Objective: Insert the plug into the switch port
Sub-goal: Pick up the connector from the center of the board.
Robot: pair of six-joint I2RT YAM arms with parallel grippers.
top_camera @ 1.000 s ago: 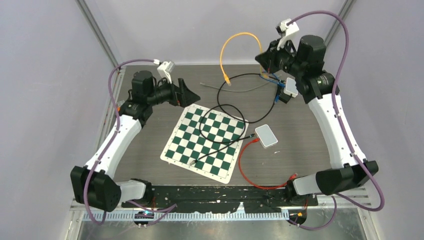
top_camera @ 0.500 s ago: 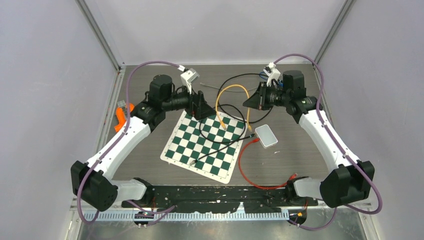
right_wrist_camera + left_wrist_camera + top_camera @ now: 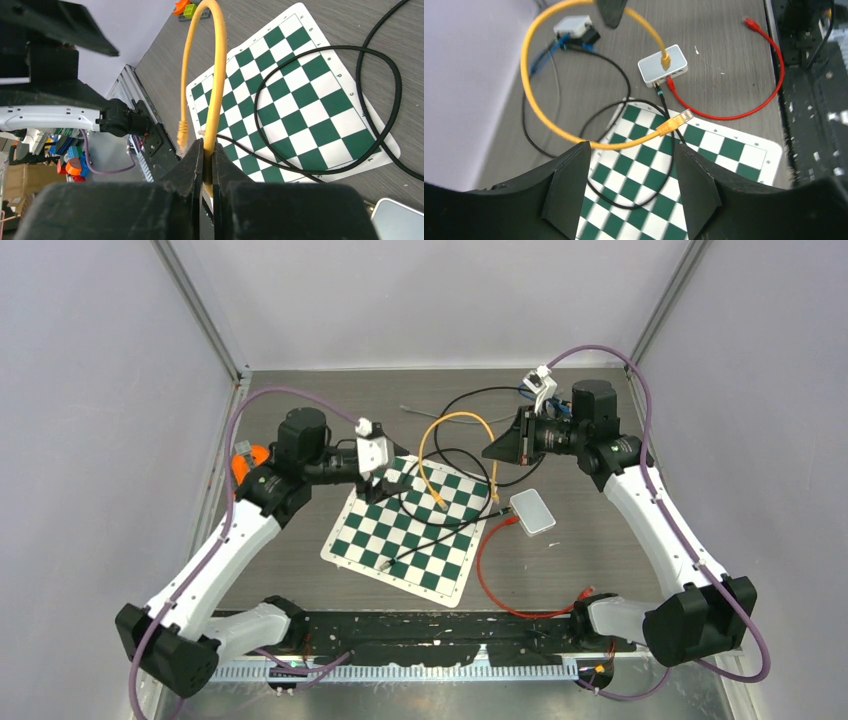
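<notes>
The switch (image 3: 533, 511) is a small white box lying right of the chessboard, with a black and a red cable in its left side. My right gripper (image 3: 497, 452) hangs above the board's far right corner, shut on a yellow cable (image 3: 216, 75). The cable arcs up and over, and its long end carries a yellow plug (image 3: 440, 502) that dangles over the board (image 3: 679, 119) (image 3: 183, 131). A short end with a second plug (image 3: 665, 61) hangs below the right gripper. My left gripper (image 3: 630, 147) is open over the board's far left part (image 3: 383, 483), its tips just short of the yellow cable.
A green-and-white chessboard mat (image 3: 410, 530) lies mid-table with a black cable (image 3: 455, 455) looping across it. A red cable (image 3: 490, 575) curves from the switch toward the near edge. A second white device with blue wires (image 3: 572, 27) sits at the back. An orange object (image 3: 245, 462) lies far left.
The right arm came down and toward the centre with the yellow cable. The left arm swung over the board's far left corner, rolled at the wrist, and its jaws narrowed somewhat.
</notes>
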